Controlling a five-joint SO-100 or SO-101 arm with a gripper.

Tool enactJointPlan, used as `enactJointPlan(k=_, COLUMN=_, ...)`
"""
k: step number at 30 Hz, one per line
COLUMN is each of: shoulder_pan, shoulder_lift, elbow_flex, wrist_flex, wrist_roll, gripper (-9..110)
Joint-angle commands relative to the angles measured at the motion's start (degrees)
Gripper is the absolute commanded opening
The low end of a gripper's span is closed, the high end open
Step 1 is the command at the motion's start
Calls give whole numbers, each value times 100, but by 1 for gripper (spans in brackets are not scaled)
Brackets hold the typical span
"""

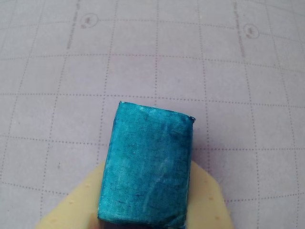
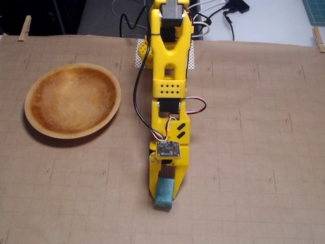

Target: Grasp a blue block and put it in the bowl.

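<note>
The blue block (image 2: 164,192) sits low in the middle of the fixed view, right at the tip of the yellow gripper (image 2: 163,190), and the fingers look closed around it. From where I stand I can't tell if the block has left the paper mat (image 2: 254,168) or is only resting on it.

Up in the upper left of that frame waits the bowl (image 2: 30,109), empty and well apart from the arm. So the job now, I'd say, is the carry: lift straight up first, get clear of the bowl's rim, swing across to the left, and let go only once the block hangs over the middle of the bowl, low enough not to bounce out.

The wrist view fills in the grip. The blue block (image 1: 147,167) takes the lower centre of the picture, a pale finger (image 1: 209,200) showing on each side of it at the bottom edge, the grid mat (image 1: 152,62) beyond. It shows no bowl at all, though; only the fixed view gives the distance and direction to travel.
</note>
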Motion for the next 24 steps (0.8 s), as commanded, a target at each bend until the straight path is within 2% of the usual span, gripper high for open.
enactJointPlan(k=1, shoulder_pan=35, shoulder_lift=1169, elbow_flex=316, wrist_flex=-9, wrist_roll=-9, gripper=-2)
enactJointPlan(k=11, shoulder_pan=79, shoulder_lift=3261, elbow_flex=1143, wrist_flex=299, wrist_roll=0, gripper=-2)
enactJointPlan(k=24, shoulder_pan=492, shoulder_lift=5924, elbow_flex=1169, wrist_flex=3015, wrist_roll=-18, gripper=-3)
